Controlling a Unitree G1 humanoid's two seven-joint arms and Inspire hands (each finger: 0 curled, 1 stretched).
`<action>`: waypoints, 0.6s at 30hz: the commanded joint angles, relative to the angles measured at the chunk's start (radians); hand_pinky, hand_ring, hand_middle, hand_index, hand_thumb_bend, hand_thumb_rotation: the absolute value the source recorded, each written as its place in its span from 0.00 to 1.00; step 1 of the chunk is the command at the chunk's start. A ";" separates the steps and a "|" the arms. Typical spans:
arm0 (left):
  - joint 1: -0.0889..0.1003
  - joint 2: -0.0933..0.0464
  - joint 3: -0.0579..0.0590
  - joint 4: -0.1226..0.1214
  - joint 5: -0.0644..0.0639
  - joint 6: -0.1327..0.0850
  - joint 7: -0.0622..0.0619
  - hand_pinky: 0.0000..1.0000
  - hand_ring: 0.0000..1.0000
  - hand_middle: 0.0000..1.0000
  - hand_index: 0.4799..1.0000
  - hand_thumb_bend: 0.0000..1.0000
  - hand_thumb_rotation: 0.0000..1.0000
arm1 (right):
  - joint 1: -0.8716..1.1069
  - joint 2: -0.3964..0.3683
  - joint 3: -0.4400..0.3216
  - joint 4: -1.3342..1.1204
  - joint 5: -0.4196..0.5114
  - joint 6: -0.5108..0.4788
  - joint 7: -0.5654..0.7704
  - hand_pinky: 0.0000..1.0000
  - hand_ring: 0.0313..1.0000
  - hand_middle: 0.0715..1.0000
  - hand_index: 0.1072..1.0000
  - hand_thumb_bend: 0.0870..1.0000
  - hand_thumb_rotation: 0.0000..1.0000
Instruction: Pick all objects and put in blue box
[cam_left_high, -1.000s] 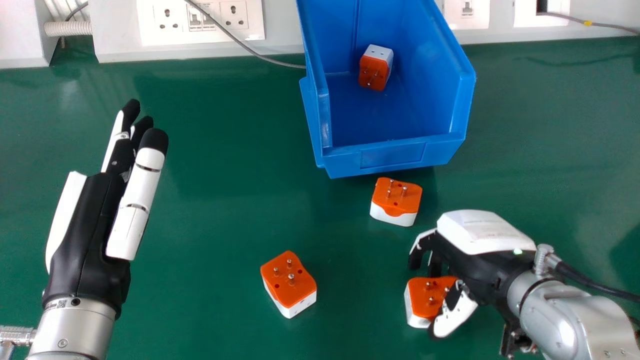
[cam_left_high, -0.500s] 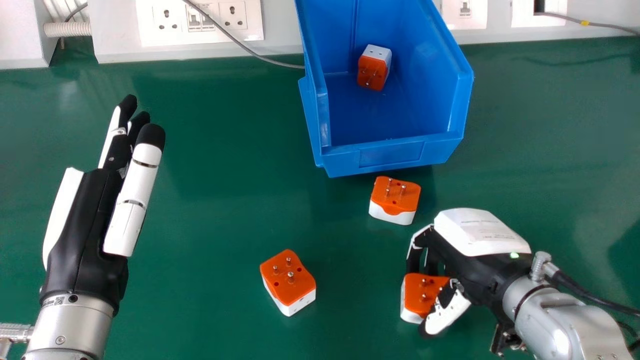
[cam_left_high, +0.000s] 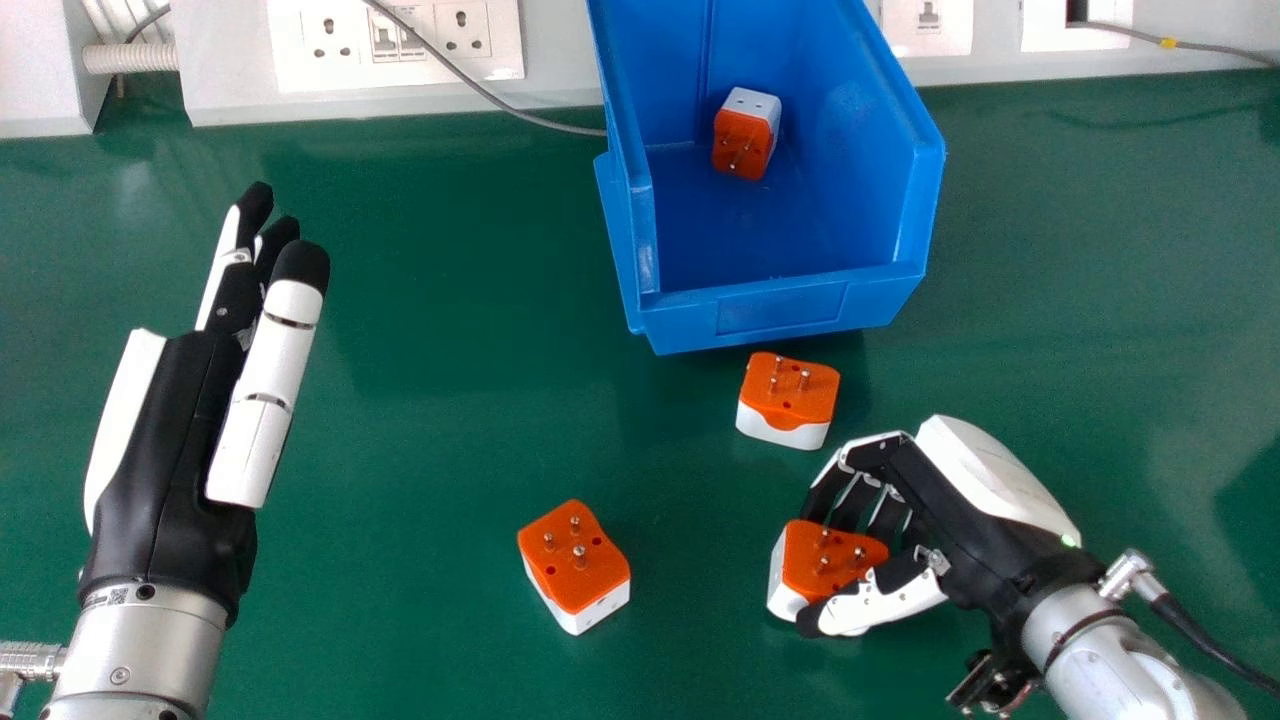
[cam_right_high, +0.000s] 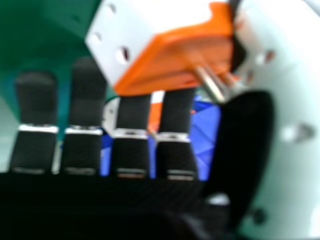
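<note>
With the right hand (cam_left_high: 960, 515) curled round the plug (cam_left_high: 810, 570), lower right of the head view, pinch snug before lifting, go well over the front lip (cam_left_high: 780, 284) of the box (cam_left_high: 870, 305), upper centre, and don't bother with the straight-fingered left hand (cam_left_high: 170, 430), far left.

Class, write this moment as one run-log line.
right robot hand: curled round held plug | left robot hand: open | box: one plug inside | table: two other plugs

Head view looks forward-down; right hand view, close, shares one adapter (cam_left_high: 802, 565).
</note>
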 joint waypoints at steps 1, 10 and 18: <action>-0.003 0.006 0.005 -0.025 -0.004 -0.007 0.004 0.95 0.99 0.99 1.00 0.48 1.00 | -0.004 -0.008 -0.016 -0.016 0.016 0.017 0.013 0.29 0.39 0.44 0.44 0.45 0.00; -0.007 0.008 0.003 -0.026 -0.002 -0.002 0.003 0.95 0.99 0.99 1.00 0.47 1.00 | -0.029 -0.121 0.099 -0.131 -0.303 0.048 0.020 0.16 0.39 0.44 0.43 0.46 0.00; -0.006 0.006 0.004 -0.027 -0.008 -0.001 0.001 0.95 0.99 0.99 1.00 0.47 1.00 | -0.002 -0.113 0.086 -0.200 -0.318 0.078 0.045 0.23 0.40 0.47 0.42 0.45 0.00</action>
